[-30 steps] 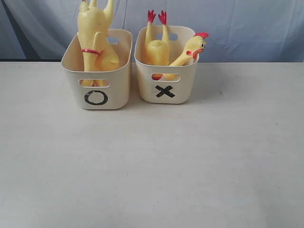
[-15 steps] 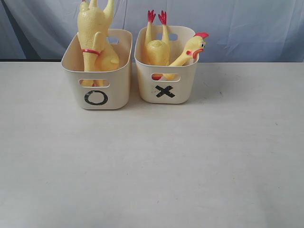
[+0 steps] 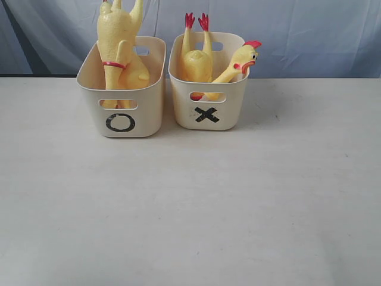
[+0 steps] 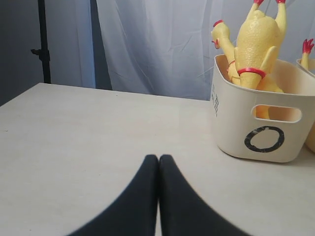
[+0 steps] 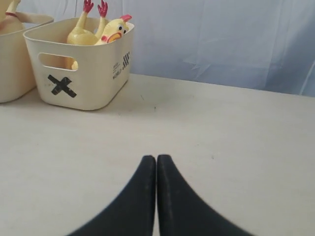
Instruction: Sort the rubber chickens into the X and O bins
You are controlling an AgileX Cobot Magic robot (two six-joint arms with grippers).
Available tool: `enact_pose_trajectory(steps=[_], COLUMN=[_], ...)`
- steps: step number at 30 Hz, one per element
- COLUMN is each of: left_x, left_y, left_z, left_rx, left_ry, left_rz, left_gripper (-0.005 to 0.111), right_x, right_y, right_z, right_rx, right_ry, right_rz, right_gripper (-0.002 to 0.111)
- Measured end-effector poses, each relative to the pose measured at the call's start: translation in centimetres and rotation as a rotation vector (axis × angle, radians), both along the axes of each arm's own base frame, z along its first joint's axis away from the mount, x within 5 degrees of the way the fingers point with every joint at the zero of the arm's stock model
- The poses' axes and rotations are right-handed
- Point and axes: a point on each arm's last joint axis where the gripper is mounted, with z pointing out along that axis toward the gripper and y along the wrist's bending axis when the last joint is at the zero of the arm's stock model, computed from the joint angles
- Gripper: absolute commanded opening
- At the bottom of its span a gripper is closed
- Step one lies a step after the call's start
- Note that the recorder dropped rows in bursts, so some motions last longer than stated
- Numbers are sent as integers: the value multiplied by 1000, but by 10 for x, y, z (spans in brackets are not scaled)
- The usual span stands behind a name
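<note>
The O bin (image 3: 146, 113) stands at the back left with a yellow rubber chicken (image 3: 119, 42) upended in it, neck ring showing. In the left wrist view a second chicken head (image 4: 220, 34) pokes up behind that body (image 4: 256, 44) in the O bin (image 4: 231, 132). To its right, the X bin (image 3: 232, 110) holds a chicken body (image 3: 196, 59) with red feet up and a red-combed head (image 3: 245, 58) at the rim. My left gripper (image 4: 158, 158) and right gripper (image 5: 156, 158) are shut and empty, low over bare table, well short of the bins. Neither shows in the exterior view.
The pale table (image 3: 190, 202) stretches in front of the bins. A blue-grey curtain (image 3: 309, 36) hangs behind. A dark stand pole (image 4: 43, 39) rises off the table's far edge in the left wrist view. The X bin (image 5: 93, 83) sits beside the O bin, nearly touching.
</note>
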Motion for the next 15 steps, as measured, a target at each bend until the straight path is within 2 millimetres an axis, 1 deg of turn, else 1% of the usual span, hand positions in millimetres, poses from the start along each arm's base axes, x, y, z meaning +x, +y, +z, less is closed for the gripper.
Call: enact_pose_trajectory(steps=[5,15], left_x=[0,0], left_y=[0,0], left_z=[0,0], left_rx=[0,2], left_ry=[0,4], left_rz=[0,1], left_gripper=[0,0], right_x=[1,0], right_y=[-3,-3], right_z=[1,-2], right_rx=[-99,-121], right_ry=[-22,0], right_rz=[-9,-9], right_gripper=[1,1])
